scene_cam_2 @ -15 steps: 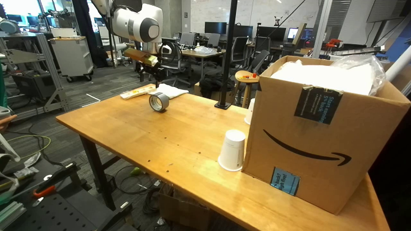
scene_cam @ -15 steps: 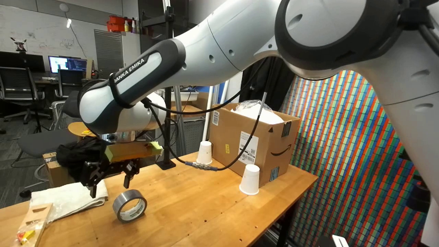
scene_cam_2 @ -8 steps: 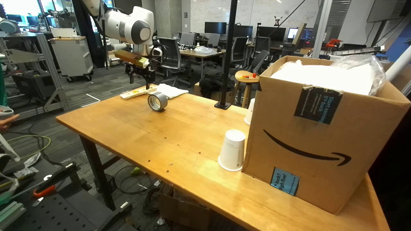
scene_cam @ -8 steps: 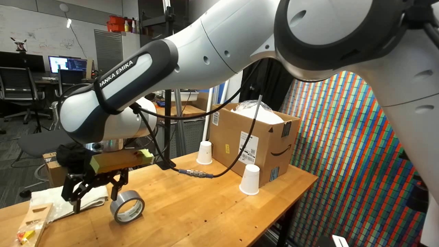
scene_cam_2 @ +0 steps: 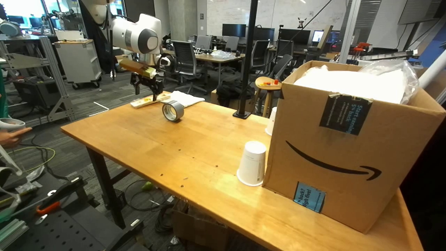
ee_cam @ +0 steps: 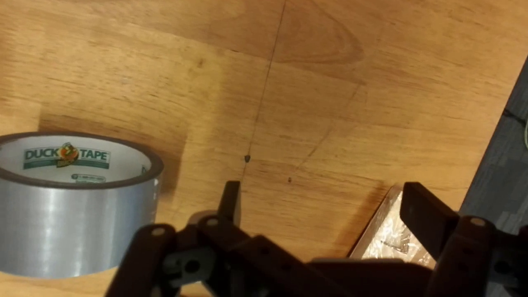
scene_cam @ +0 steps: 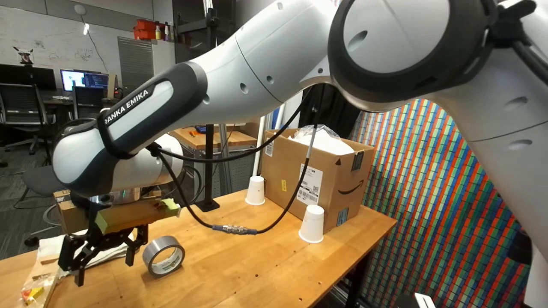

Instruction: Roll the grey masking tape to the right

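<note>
Grey tape [ee_cam: 78, 218] stands on edge. The gripper [scene_cam: 105, 272] hangs left of it in both exterior views, jaws apart.

In an exterior view, we see a whiteboard [scene_cam: 47, 30] at upper left, a lit monitor [scene_cam: 73, 80] lower down and a multicoloured panel [scene_cam: 441, 192] at right. In an exterior view, we find grey floor [scene_cam_2: 82, 97] at left, a white cart [scene_cam_2: 75, 62] on it and office chairs [scene_cam_2: 184, 57] at upper centre.
</note>
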Controlling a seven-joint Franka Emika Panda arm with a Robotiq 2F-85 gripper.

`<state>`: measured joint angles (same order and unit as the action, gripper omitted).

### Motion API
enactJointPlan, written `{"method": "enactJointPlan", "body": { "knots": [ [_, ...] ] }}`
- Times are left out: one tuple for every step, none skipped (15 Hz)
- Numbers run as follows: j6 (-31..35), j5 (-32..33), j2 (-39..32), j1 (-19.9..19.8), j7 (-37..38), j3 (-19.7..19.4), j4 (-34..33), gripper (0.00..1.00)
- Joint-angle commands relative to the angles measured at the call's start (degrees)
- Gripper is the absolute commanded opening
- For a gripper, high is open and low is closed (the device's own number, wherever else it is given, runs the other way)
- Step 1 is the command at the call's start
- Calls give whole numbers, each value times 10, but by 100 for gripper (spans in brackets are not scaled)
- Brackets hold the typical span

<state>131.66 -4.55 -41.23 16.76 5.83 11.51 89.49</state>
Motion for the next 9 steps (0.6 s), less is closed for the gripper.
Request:
{"method": "enactJointPlan", "body": {
  "knots": [
    [4,10,-25,17,38,-22,-45,100],
    [7,11,-31,22,54,-29,-53,100],
    [8,13,-37,25,66,-36,-62,100],
    [5,12,-42,26,73,-39,-71,100],
    [1,13,-47,28,80,-42,-78,100],
    [-2,14,-53,28,84,-44,-85,100],
    [-4,13,-56,28,88,-46,-91,100],
    [-6,12,-59,27,90,-46,-92,100],
    [-7,13,-61,27,93,-48,-93,100]
  ]
}}
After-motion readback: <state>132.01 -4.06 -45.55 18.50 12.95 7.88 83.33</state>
